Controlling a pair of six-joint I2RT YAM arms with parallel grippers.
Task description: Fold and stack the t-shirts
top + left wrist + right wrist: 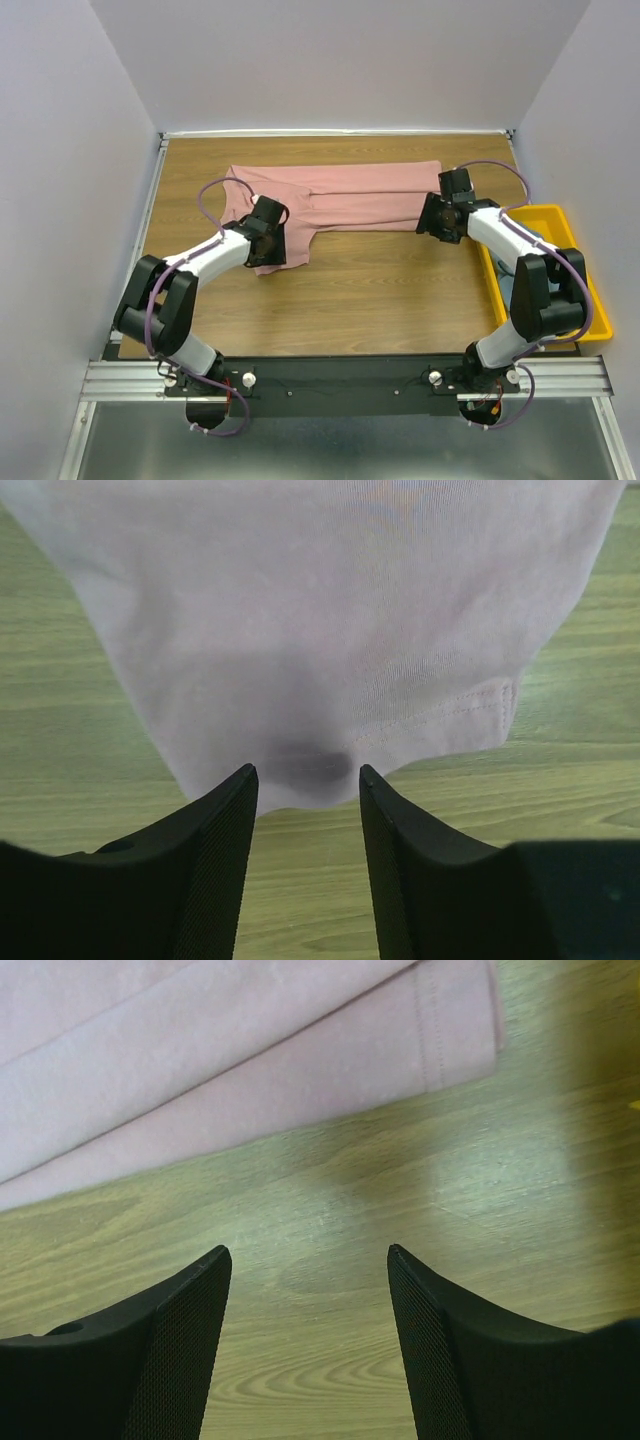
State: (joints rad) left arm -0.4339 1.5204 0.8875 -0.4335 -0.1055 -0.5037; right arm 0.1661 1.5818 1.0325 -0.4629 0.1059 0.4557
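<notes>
you're in a robotics lab cell: plain pale partition walls box in a wood-grain table, and the left arm and right arm are bolted to an aluminium rail along its near edge.

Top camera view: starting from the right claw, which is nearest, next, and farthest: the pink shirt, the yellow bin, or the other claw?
Counting from the right claw:
1. the pink t-shirt: nearest, its right end lies just beside the claw, on the claw's left.
2. the yellow bin: next, off to the claw's right.
3. the left claw: farthest, over the shirt's opposite, left end.
</notes>
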